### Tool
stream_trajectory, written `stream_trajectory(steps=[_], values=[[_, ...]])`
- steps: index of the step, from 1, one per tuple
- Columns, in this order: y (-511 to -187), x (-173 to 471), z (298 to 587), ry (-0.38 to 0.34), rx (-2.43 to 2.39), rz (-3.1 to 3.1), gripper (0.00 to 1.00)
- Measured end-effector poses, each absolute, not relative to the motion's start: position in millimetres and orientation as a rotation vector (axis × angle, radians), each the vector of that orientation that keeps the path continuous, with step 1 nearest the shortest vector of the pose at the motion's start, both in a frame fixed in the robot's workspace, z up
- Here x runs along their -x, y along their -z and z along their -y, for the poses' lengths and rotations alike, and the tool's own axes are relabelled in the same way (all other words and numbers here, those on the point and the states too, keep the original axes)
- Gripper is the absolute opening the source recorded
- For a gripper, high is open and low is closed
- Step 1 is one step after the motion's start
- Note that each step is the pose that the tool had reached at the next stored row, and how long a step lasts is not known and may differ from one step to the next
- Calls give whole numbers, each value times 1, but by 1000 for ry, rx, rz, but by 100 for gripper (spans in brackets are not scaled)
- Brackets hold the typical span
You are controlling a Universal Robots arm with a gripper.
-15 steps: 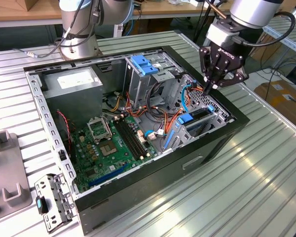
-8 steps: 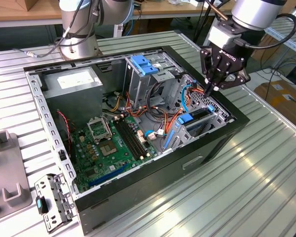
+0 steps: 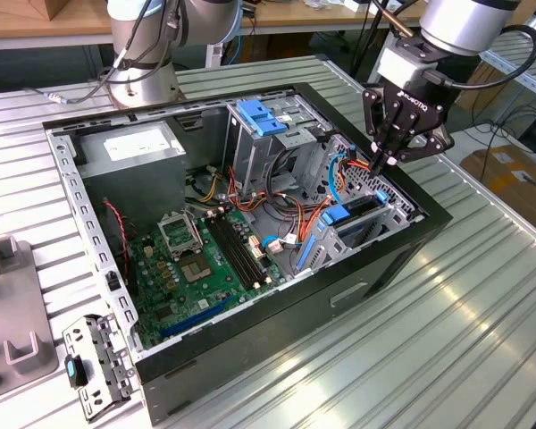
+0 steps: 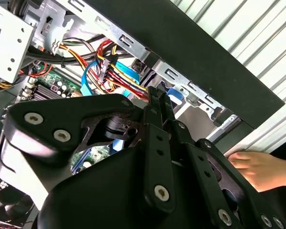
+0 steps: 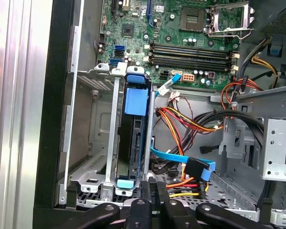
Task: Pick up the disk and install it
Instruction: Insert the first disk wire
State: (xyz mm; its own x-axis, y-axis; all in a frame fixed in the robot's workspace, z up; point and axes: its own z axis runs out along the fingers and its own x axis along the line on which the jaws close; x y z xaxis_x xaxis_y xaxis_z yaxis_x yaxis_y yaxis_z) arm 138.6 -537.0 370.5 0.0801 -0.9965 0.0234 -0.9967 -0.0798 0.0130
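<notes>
With the disk [image 5: 131,143] seated edge-on in its cage [image 5: 93,176], the tool [image 3: 381,164], fingers pressed together and empty, should stay clear of the cables [image 5: 181,124].

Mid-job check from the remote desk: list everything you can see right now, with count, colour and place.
computer case: one, black, open, on the ribbed metal table
disk: one, dark with blue rails, standing on edge in the silver drive cage by the case wall, in the first wrist view
motherboard: one, green, on the case floor
power supply: one, grey with white sticker, far corner of the case
upper drive cage: one, silver with blue clip, at the back of the case
cables: a bundle, red, yellow, orange, black and blue, beside the disk
bracket: one, silver with blue tab, on the table at the exterior view's left
person's hand: one, outside the case
gripper: one, black, fingers closed, over the drive cage
</notes>
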Motion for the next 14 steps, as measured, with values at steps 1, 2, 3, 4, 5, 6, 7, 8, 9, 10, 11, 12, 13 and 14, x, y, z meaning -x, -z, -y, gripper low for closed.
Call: stream_trajectory(steps=[1, 2, 3, 4, 5, 6, 7, 8, 9, 10, 11, 12, 13, 14], values=[[-371, -139, 537, -13, -2290, 2113, 16], [-371, -139, 537, -13, -2290, 2113, 16], [-371, -138, 537, -13, -2290, 2113, 16], [-371, -138, 537, -13, -2290, 2113, 16], [-371, -138, 537, -13, -2290, 2113, 16], [-371, -138, 537, -13, -2290, 2113, 16], [-370, -138, 537, -13, -2290, 2113, 16], [-370, -138, 538, -13, -2290, 2113, 16], [-370, -137, 539, -13, -2290, 2113, 16], [-370, -137, 540, -13, -2290, 2113, 16], [-370, -135, 541, -13, -2293, 2111, 16], [-369, -132, 541, -13, -2297, 2105, 16], [-369, -129, 541, -13, -2302, 2100, 16], [-368, -128, 541, -13, -2306, 2096, 16]])
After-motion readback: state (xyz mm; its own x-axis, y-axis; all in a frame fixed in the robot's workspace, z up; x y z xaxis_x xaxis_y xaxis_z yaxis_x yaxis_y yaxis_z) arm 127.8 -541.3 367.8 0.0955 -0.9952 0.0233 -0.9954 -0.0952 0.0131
